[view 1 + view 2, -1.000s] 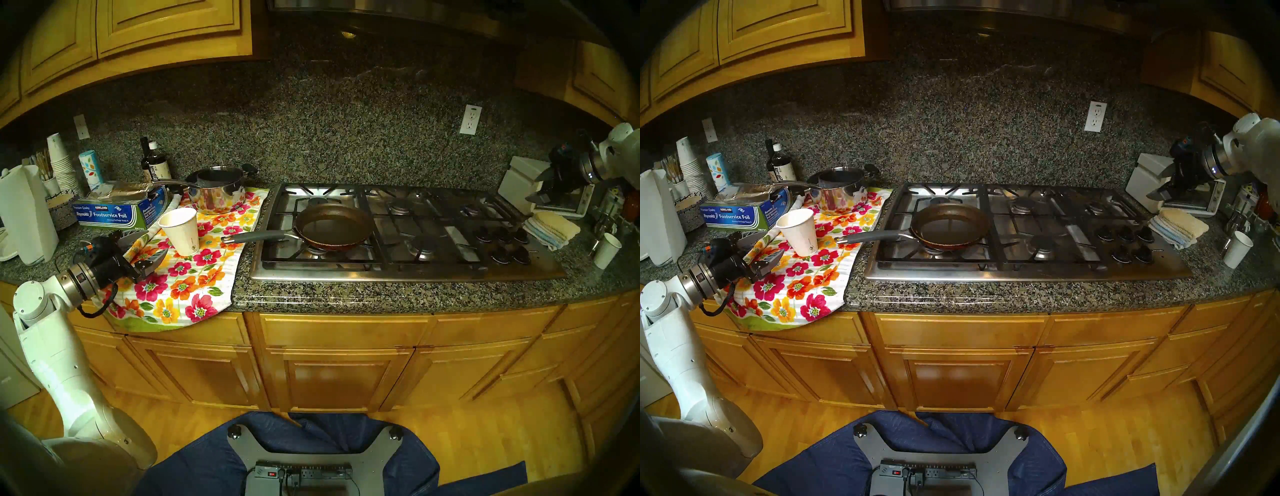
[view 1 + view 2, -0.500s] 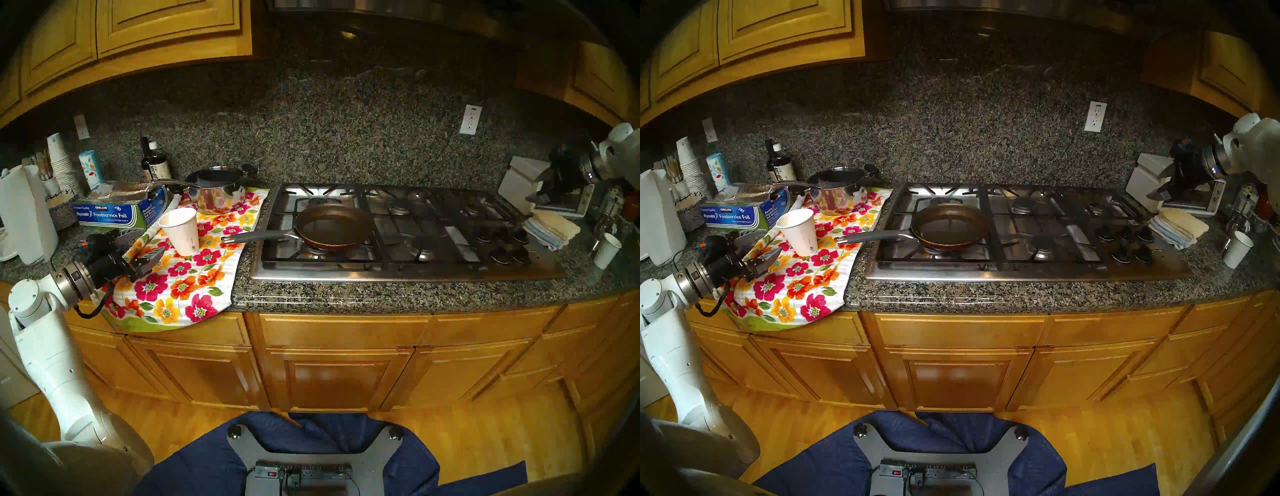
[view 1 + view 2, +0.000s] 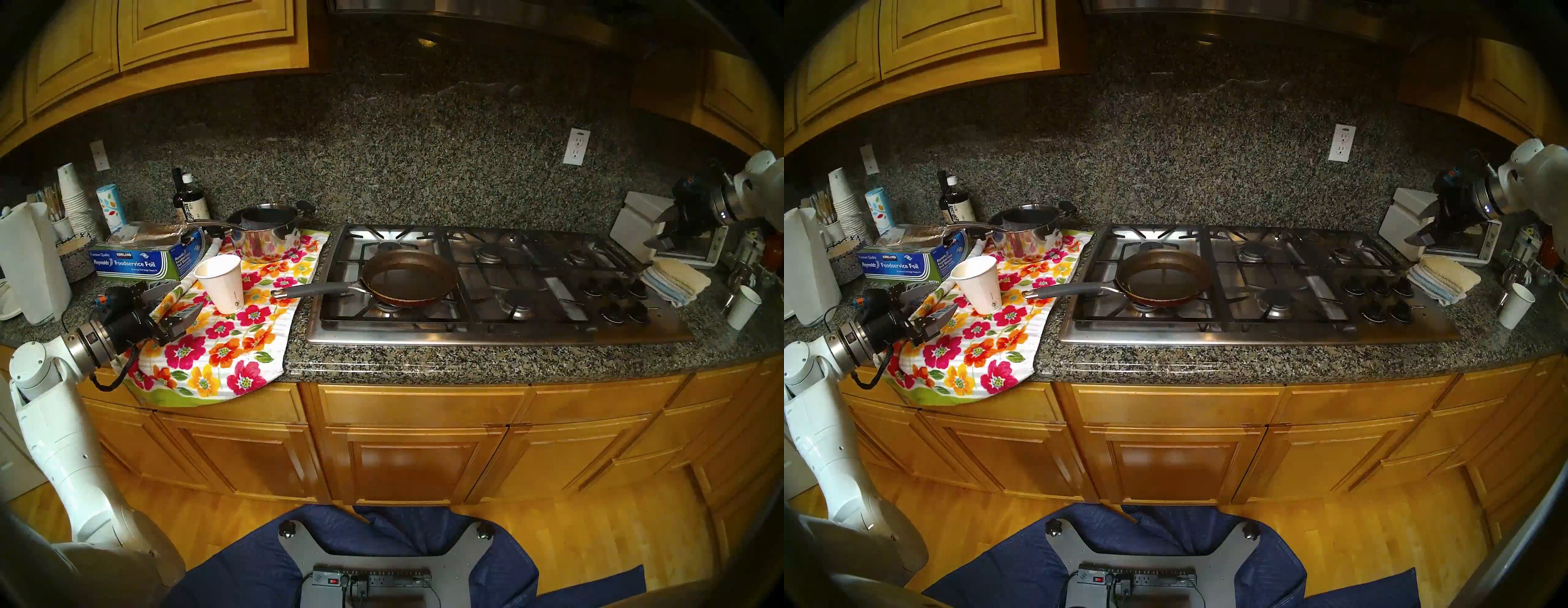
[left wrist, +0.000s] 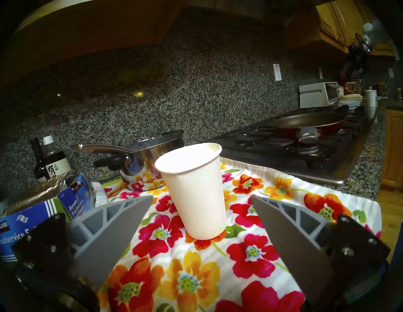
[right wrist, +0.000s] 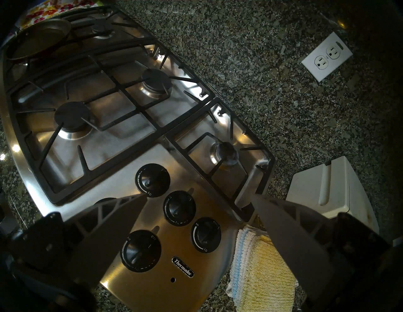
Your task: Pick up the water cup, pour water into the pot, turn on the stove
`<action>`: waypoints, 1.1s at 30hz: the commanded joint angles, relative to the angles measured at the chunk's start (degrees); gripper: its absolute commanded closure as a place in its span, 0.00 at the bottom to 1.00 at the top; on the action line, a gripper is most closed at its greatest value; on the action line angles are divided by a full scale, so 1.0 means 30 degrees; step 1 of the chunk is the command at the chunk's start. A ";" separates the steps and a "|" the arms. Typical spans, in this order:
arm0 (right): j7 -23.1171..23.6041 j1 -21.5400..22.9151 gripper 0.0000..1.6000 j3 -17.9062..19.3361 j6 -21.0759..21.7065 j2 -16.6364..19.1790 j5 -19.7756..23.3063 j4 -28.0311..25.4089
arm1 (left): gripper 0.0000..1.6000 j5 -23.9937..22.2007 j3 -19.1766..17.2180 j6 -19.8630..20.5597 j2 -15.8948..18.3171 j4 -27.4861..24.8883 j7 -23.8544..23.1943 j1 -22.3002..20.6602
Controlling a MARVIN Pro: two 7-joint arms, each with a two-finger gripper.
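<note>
Cup contents not visible; white tapered water cup (image 4: 194, 191) upright mid-frame on floral towel (image 4: 250, 250), left gripper (image 4: 200, 220) jaws wide, right gripper (image 5: 198, 209) jaws wide

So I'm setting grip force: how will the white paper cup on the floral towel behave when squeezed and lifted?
The water cup looks thin-walled, so it will probably dent under a hard squeeze. Tall, narrow-based and on the soft floral towel, it may tip if nudged. Likely light; its fill isn't visible.
</note>
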 commanded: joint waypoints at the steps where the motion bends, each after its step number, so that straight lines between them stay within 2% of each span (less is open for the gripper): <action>1: -0.0044 0.0621 0.00 -0.0019 -0.0019 -0.0049 0.0029 0.0475 | 0.00 -0.0583 -0.0027 -0.0050 0.0375 -0.0429 0.0036 -0.0236; 5: -0.0044 0.0621 0.00 -0.0019 -0.0019 -0.0049 0.0029 0.0475 | 0.00 -0.0641 0.0008 -0.0040 0.0408 -0.0425 0.0036 -0.0199; 14: -0.0747 0.1172 0.00 0.0386 0.2165 -0.0661 0.0765 -0.0854 | 0.00 -0.0707 0.0078 -0.0021 0.0455 -0.0430 0.0036 -0.0130; 23: -0.1722 0.1856 0.00 0.0211 0.3378 -0.1320 0.0770 -0.1971 | 0.00 -0.0723 0.0126 -0.0020 0.0479 -0.0435 0.0036 -0.0084; 29: -0.2532 0.2458 0.00 -0.0254 0.5339 -0.1895 0.0738 -0.2967 | 0.00 -0.0750 0.0144 -0.0029 0.0496 -0.0434 0.0036 -0.0063; 33: -0.3133 0.2758 0.00 -0.0483 0.6143 -0.2184 0.0838 -0.3656 | 0.00 -0.0777 0.0152 -0.0032 0.0508 -0.0431 0.0036 -0.0052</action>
